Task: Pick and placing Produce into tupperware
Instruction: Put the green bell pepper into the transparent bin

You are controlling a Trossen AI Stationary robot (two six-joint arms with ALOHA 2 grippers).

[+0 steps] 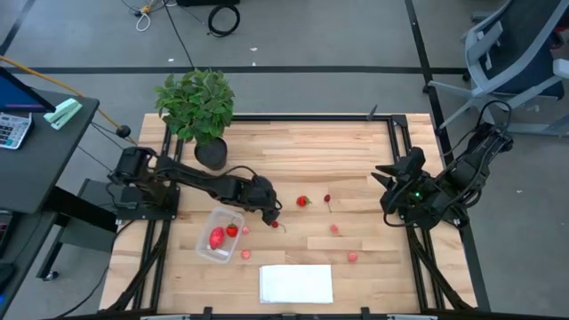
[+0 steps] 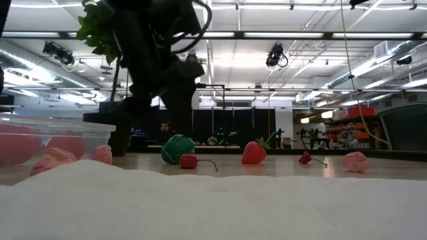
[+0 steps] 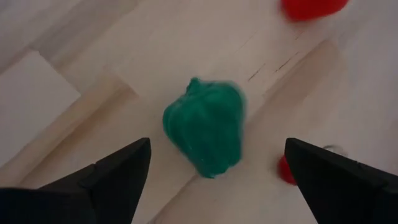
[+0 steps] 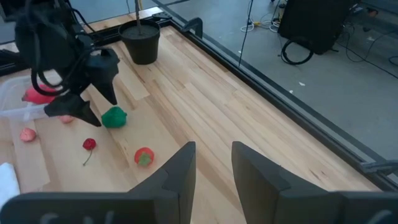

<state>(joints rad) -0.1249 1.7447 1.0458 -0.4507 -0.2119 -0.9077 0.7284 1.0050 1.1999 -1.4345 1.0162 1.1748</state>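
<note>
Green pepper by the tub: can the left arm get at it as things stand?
Probably yes. The left end effector hangs open right above the green pepper, fingers spread to either side. Nothing lies between them. The nearest clutter is a small red cherry beside it, which looks clear of the fingers.

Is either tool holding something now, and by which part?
Nothing is held. The left tool is open above the small green toy pepper, not touching it. The right tool, also open, waits at the table's right edge.

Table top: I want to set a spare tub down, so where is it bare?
Bare wood runs between the potted plant and the right tool. Crowded: around the left tool, open over the green pepper, the tupperware and white sheet.
</note>
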